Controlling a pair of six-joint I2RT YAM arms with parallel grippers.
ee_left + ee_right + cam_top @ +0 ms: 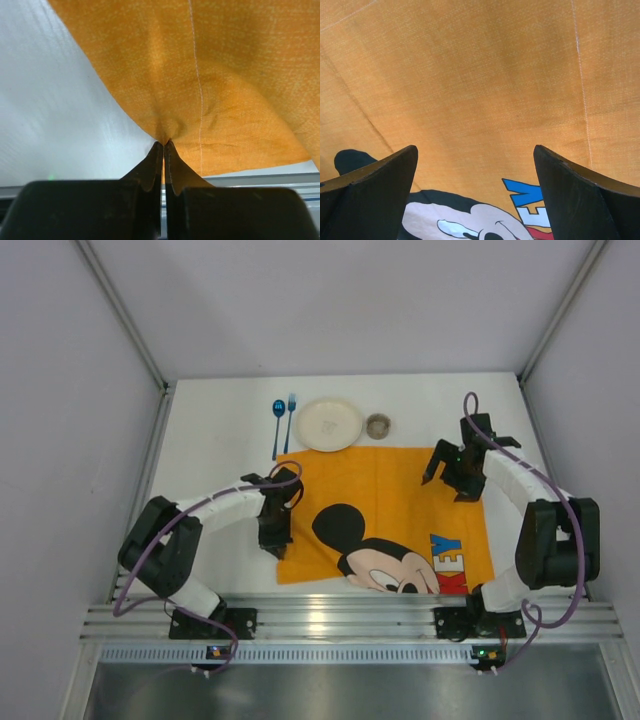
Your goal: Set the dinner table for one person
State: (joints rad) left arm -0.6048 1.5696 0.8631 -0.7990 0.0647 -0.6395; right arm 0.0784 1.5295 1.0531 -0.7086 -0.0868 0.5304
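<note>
The white dinner table (215, 445) carries an orange Mickey Mouse cloth mat (385, 490) in its middle. My left gripper (275, 540) sits at the mat's left edge, shut on a pinched fold of the orange cloth (210, 75), which puckers at the gripper (164, 143). My right gripper (448, 478) hovers over the mat's upper right part, open, with only cloth (470, 75) showing below the gripper (475, 150). Behind the mat lie a white plate (330, 424), a blue spoon (278, 412), a blue fork (291, 410) and a small round cup (378, 425).
White walls enclose the table on the left, back and right. A metal rail (340, 620) with both arm bases runs along the near edge. Bare tabletop (50, 110) shows to the left of the mat.
</note>
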